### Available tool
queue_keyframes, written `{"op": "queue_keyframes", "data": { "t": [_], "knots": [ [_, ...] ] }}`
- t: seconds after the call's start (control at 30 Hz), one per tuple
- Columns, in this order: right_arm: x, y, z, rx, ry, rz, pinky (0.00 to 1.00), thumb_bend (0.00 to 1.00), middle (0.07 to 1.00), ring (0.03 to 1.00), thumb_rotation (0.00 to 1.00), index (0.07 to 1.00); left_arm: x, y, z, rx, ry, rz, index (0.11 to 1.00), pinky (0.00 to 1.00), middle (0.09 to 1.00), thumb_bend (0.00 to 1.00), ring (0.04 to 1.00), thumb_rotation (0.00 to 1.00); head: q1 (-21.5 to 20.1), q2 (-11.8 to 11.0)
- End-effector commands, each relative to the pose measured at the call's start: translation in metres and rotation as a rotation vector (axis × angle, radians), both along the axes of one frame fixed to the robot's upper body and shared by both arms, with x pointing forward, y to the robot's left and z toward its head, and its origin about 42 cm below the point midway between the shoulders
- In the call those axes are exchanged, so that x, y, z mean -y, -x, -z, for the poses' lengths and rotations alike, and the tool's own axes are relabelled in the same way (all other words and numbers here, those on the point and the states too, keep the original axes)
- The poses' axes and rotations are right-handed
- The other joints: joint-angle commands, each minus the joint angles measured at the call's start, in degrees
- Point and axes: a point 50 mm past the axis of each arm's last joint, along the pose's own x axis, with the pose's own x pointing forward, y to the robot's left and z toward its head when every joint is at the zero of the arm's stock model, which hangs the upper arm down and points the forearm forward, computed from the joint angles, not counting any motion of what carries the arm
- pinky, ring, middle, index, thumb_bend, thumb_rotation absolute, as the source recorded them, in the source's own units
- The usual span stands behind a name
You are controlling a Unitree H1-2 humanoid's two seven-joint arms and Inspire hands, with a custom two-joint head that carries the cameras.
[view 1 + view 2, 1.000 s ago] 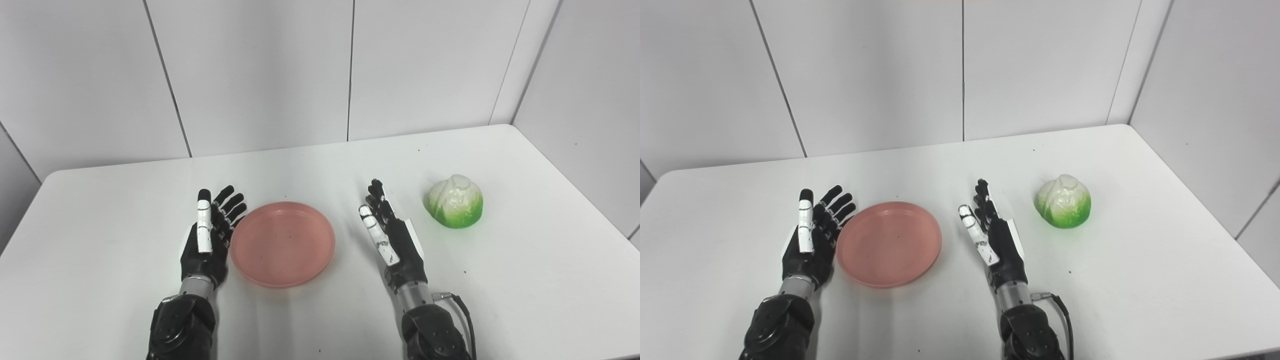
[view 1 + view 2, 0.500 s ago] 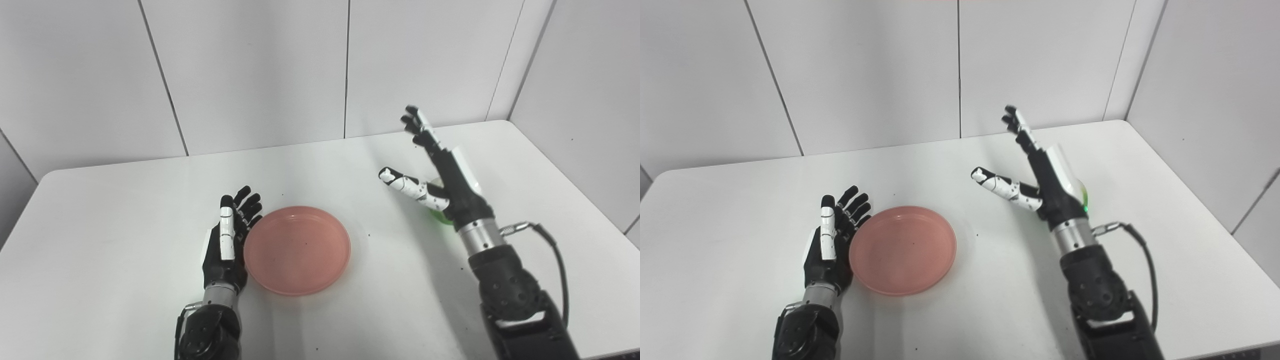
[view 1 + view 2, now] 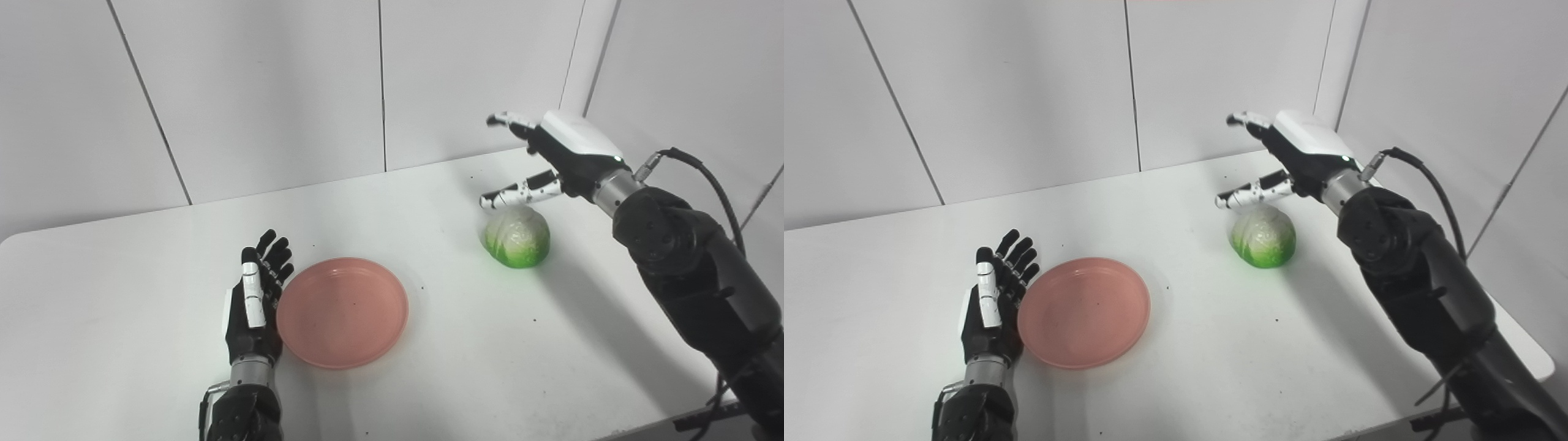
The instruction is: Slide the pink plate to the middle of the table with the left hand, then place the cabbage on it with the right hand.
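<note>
so my left hand (image 3: 252, 306) was parked low in the frame, a bit left of centre, resting on its edge on the white table (image 3: 122, 294) with the fingers spread and pointing toward the back wall (image 3: 257, 92). it wasn't gripping anything, just sitting right up against the left rim of the pink plate (image 3: 342, 311), close enough that i honestly couldn't tell if it was touching or only just beside it. the plate sat flat and had nothing in it, roughly in the lower middle of the picture. my right hand (image 3: 554, 153) was way up in the upper right, raised above the table with the white back of the hand facing up, fingers stretched out toward the left and the thumb (image 3: 517, 191) hanging lower, so the whole thing was opened wide. nothing was in it. the cabbage (image 3: 517, 236) was on the table right underneath, right of centre, pale on top and bright green at the bottom, well apart from the plate. the thumb tip looked like it was just over the top of the cabbage, but whether it made contact, no idea. my right forearm (image 3: 686, 263) came in from the lower right corner with a black cable (image 3: 713, 184) looping off the wrist.
</note>
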Motion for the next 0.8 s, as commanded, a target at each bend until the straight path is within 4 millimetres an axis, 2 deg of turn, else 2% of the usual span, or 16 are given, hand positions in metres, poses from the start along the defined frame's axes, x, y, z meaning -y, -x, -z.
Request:
{"op": "queue_keyframes", "data": {
  "t": [0.0, 0.2, 0.37, 0.6, 0.77],
  "knots": [
    [0.012, -0.004, -0.026, 0.051, 0.073, 0.007, 0.73, 0.93, 0.948, 0.927, 0.46, 0.885, -0.001, -0.003, -0.002, 0.052, -0.007, 0.019, 0.85, 0.89, 0.866, 0.67, 0.885, 0.99, -0.07, -0.11],
    [0.024, -0.016, -0.014, -0.012, 0.141, 0.041, 0.74, 0.99, 0.921, 0.903, 0.41, 0.872, -0.004, -0.004, 0.0, 0.049, 0.022, 0.019, 0.851, 0.89, 0.872, 0.69, 0.894, 0.97, -0.57, -0.26],
    [0.024, -0.026, -0.002, -0.043, 0.149, 0.054, 0.76, 1.0, 0.92, 0.9, 0.38, 0.867, -0.003, -0.003, 0.001, 0.048, 0.026, 0.012, 0.843, 0.88, 0.864, 0.7, 0.887, 0.96, -0.93, -0.43],
    [0.02, -0.036, 0.011, -0.077, 0.146, 0.062, 0.77, 1.0, 0.949, 0.924, 0.44, 0.888, -0.004, -0.001, 0.002, 0.059, 0.016, 0.015, 0.843, 0.89, 0.868, 0.7, 0.889, 0.96, -0.75, -0.14],
    [0.018, -0.042, 0.018, -0.08, 0.138, 0.06, 0.77, 0.99, 0.937, 0.911, 0.43, 0.891, -0.004, -0.001, 0.004, 0.064, 0.022, 0.023, 0.846, 0.89, 0.871, 0.69, 0.894, 0.96, -0.64, -0.03]
  ]
}}
